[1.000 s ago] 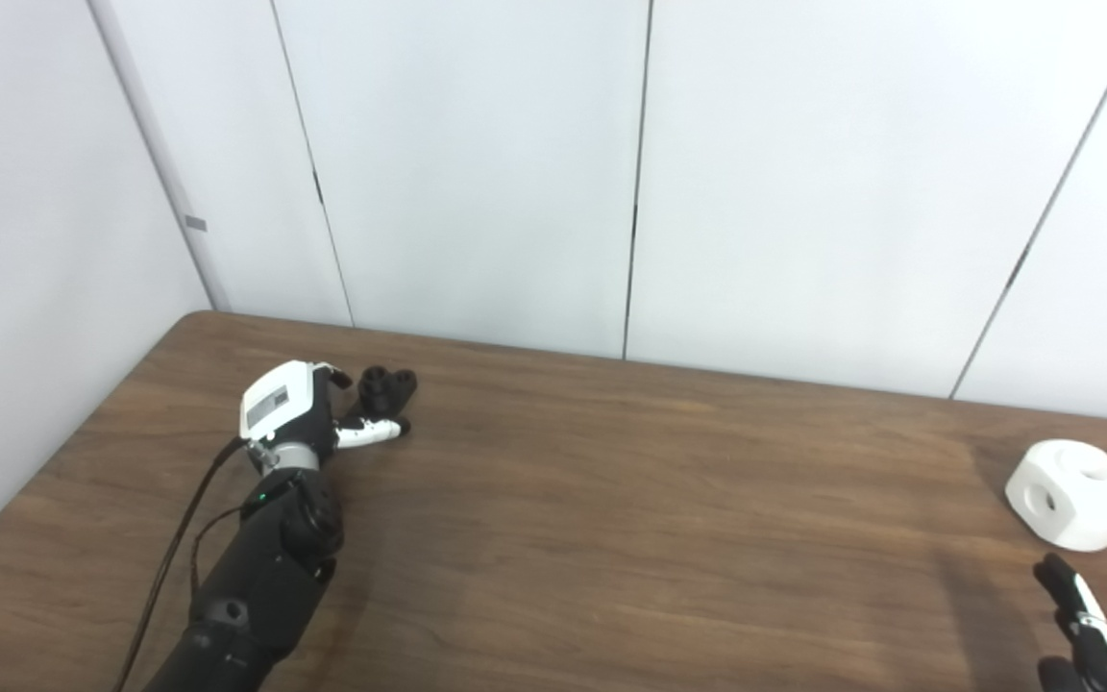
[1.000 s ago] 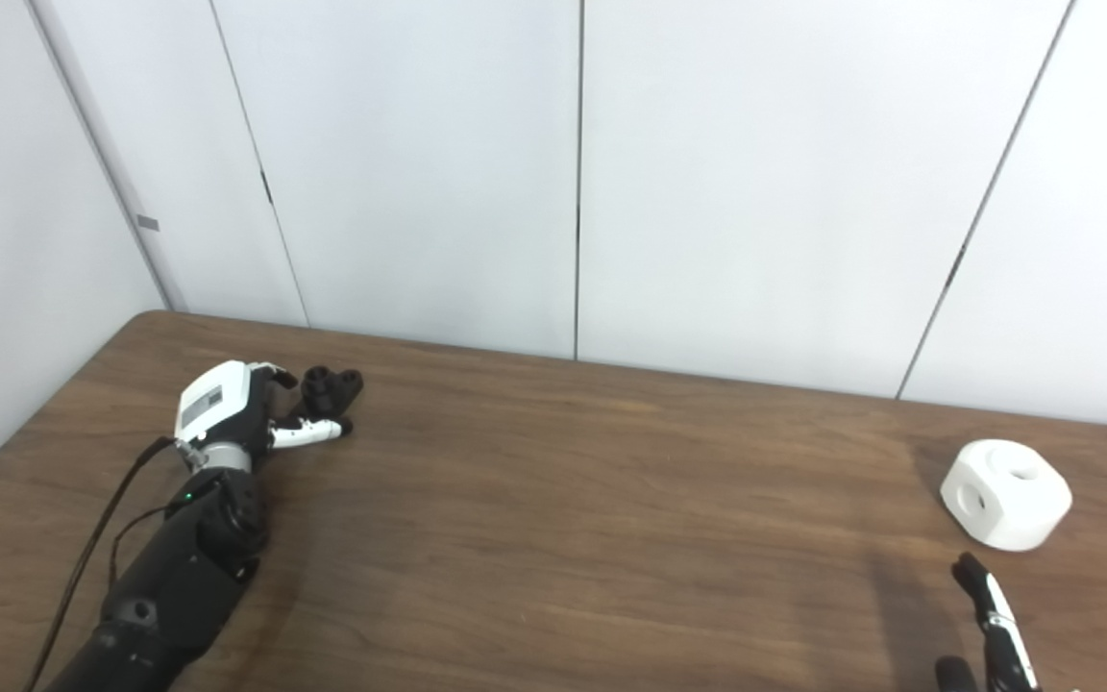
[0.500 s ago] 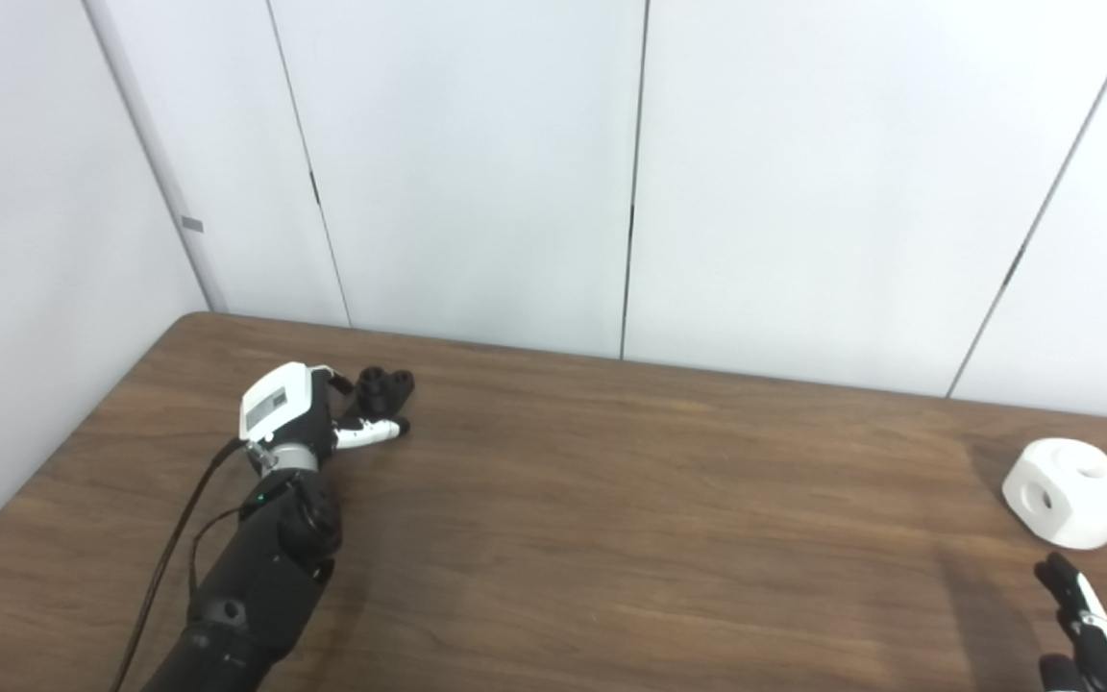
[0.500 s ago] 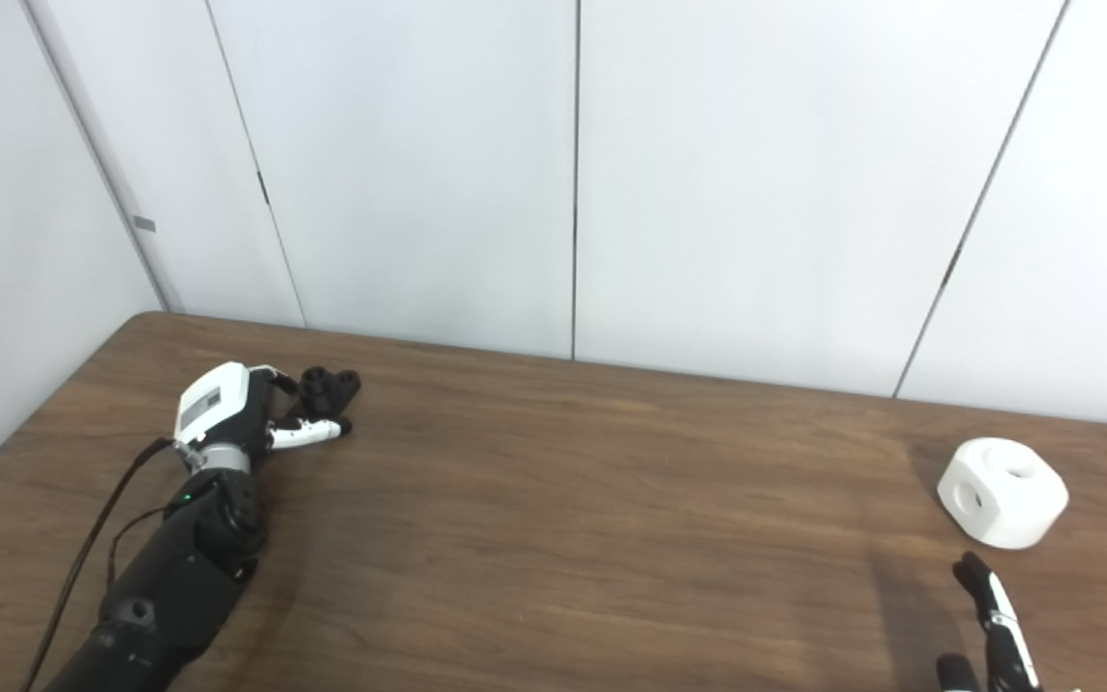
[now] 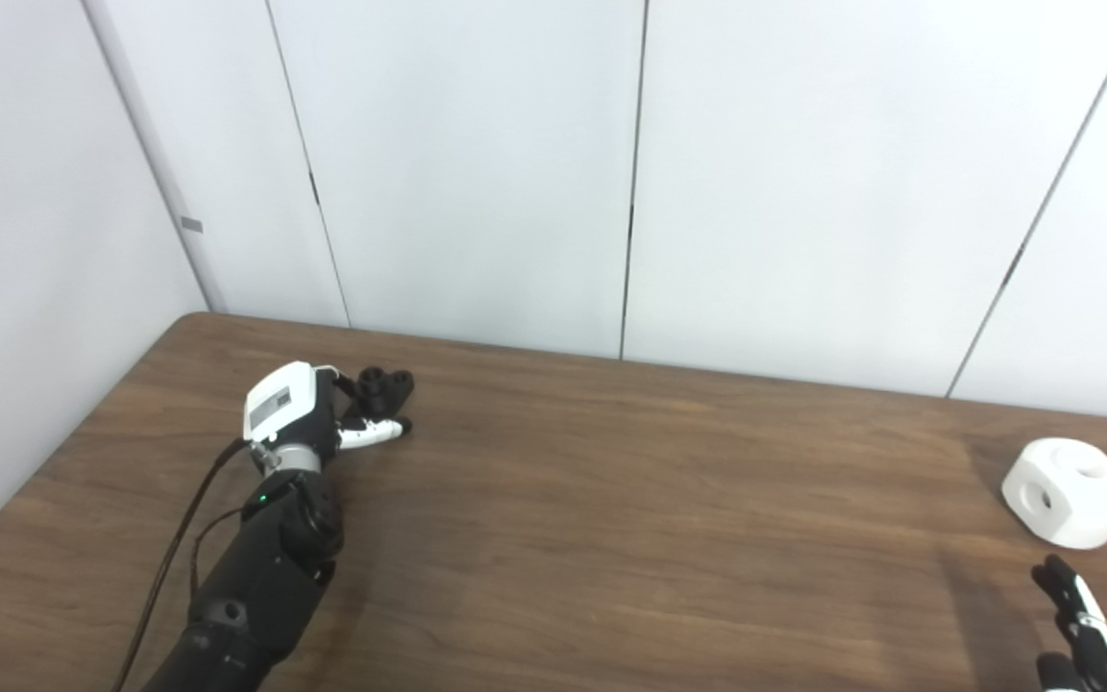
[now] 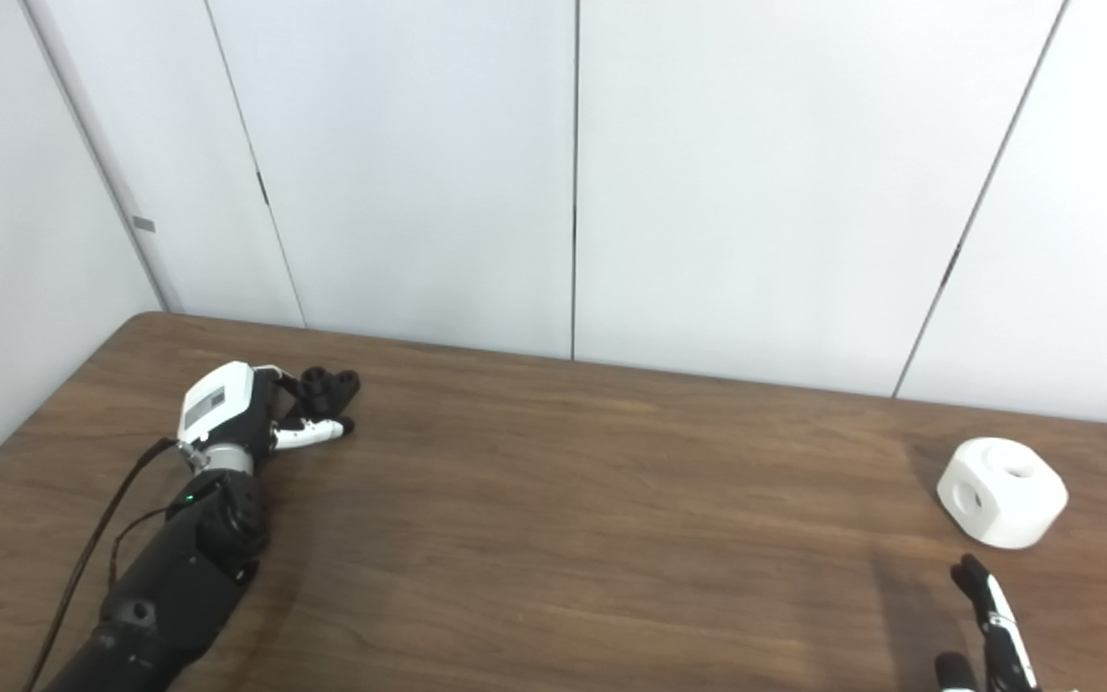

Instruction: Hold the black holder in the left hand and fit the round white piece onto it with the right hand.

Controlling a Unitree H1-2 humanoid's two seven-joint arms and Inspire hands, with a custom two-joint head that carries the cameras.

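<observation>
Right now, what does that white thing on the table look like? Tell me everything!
The round white piece is a chunky, matte block with flattened sides, plastic by the look of it. One round hole opens in its top and another in the side facing left. It sits flat on the brown wooden table near the far right edge. Nothing touches it: the right hand is just below it in the picture, with a gap between them.
</observation>
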